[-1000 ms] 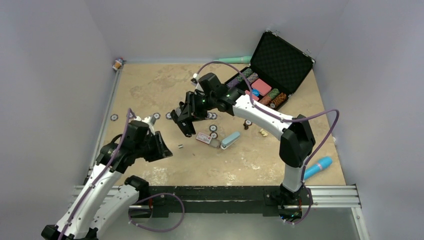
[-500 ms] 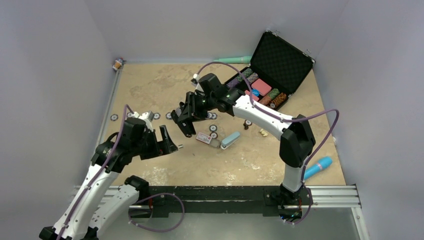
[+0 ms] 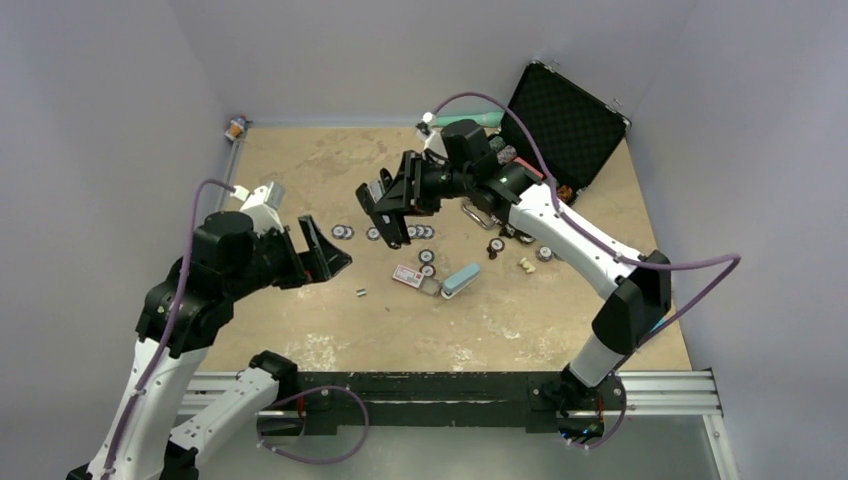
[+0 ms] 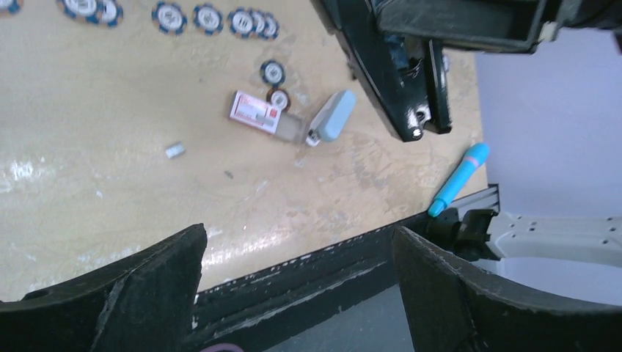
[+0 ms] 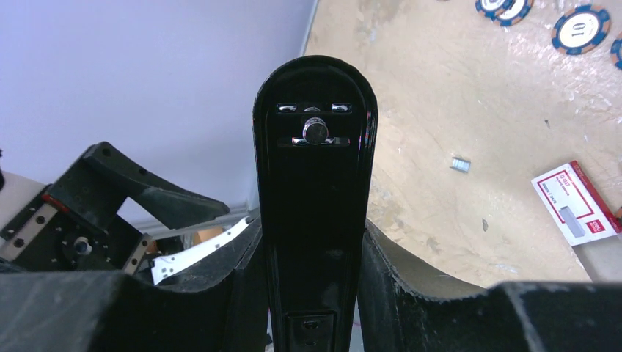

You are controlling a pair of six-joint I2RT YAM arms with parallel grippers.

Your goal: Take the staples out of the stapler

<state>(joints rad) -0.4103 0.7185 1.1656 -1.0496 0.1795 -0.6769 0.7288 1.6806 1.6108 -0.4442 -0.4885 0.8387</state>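
My right gripper (image 3: 412, 190) is shut on the black stapler (image 3: 388, 212) and holds it in the air above the table's middle. In the right wrist view the stapler (image 5: 315, 169) runs up between my fingers (image 5: 411, 286). The stapler also shows at the top of the left wrist view (image 4: 400, 81). The staples (image 3: 361, 293), a tiny grey strip, lie loose on the table and show in both wrist views (image 4: 174, 151) (image 5: 460, 165). My left gripper (image 3: 325, 250) is open and empty, raised above the table to the left of the staples; its jaws stand wide apart (image 4: 297, 257).
A light-blue block (image 3: 461, 280) and a red-and-white card (image 3: 408, 275) lie right of the staples. Poker chips (image 3: 425, 257) are scattered around them. An open black case (image 3: 560, 125) stands at the back right. A blue pen-like thing (image 3: 640, 335) lies near the front right edge.
My right gripper has lifted the stapler up and toward the back right. My left arm has risen and moved toward the back, its gripper opening wider. The staples have not moved.
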